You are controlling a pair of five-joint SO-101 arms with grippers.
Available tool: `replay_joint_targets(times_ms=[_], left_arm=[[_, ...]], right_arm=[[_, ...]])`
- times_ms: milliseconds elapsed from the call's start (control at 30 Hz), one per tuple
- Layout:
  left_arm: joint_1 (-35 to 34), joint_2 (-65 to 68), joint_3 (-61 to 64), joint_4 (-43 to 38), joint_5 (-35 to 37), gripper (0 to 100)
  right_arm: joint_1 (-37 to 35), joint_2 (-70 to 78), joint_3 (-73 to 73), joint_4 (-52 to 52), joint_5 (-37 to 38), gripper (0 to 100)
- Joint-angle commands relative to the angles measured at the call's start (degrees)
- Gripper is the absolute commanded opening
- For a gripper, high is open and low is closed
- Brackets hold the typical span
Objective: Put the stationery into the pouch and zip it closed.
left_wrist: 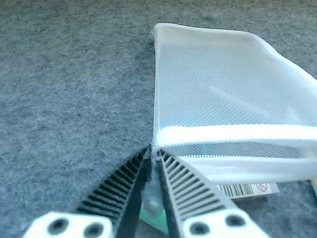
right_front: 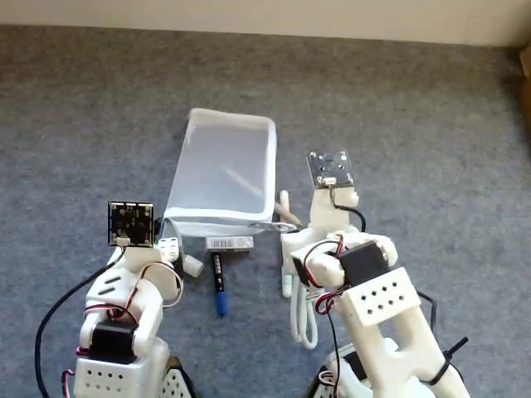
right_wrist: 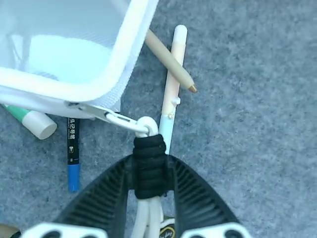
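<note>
The white mesh pouch lies mid-table with its open mouth toward the arms. My left gripper is shut on the pouch's near corner. My right gripper is shut on the black-wrapped cord pull, which is tied to the zipper tab at the other end of the mouth. Outside the pouch lie a black-and-blue pen, a barcoded eraser, a green-and-white marker, a white pen and a beige pencil that pokes out from under the pouch's edge.
Grey carpet covers the table all round. A loop of white cord trails from the pull back toward the right arm's base. The pouch interior looks pale and hollow.
</note>
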Motion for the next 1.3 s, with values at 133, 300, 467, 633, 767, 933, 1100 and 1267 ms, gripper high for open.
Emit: replay_joint_targets(times_ms=[133,300,467,633,767,933,1100,1267], left_arm=[[-1.5,-0.5,-0.3,-1.2,-0.1,1],[-1.5,-0.5,-0.3,-1.2,-0.1,1],[-1.3,-0.5,-0.1,-1.6,-1.4,3],[-1.2,-0.5,0.1,-1.3,-1.2,18],[-1.2,-0.5,2.2,-2.7,1.7,28],[-1.2,-0.5,4.8,-8.4,1.8,27],[-1.2,-0.5,6.6,-11.3,1.6,23],[-1.1,-0.5,6.8,-11.3,-0.8,18]], right_arm=[[1.5,-1.8,-3.7,2.5,0.5,0.3],[1.2,-1.8,-4.6,2.6,0.5,0.3],[1.0,-1.8,-7.4,3.5,0.5,0.3],[0.9,-1.8,-7.2,3.5,0.5,0.3],[0.0,-1.8,-7.2,3.9,0.5,0.3],[-5.8,-2.0,-9.1,9.6,0.4,0.3],[-6.6,-7.0,-10.6,10.3,0.3,0.3],[-6.8,-13.3,-10.6,10.3,0.4,0.3]])
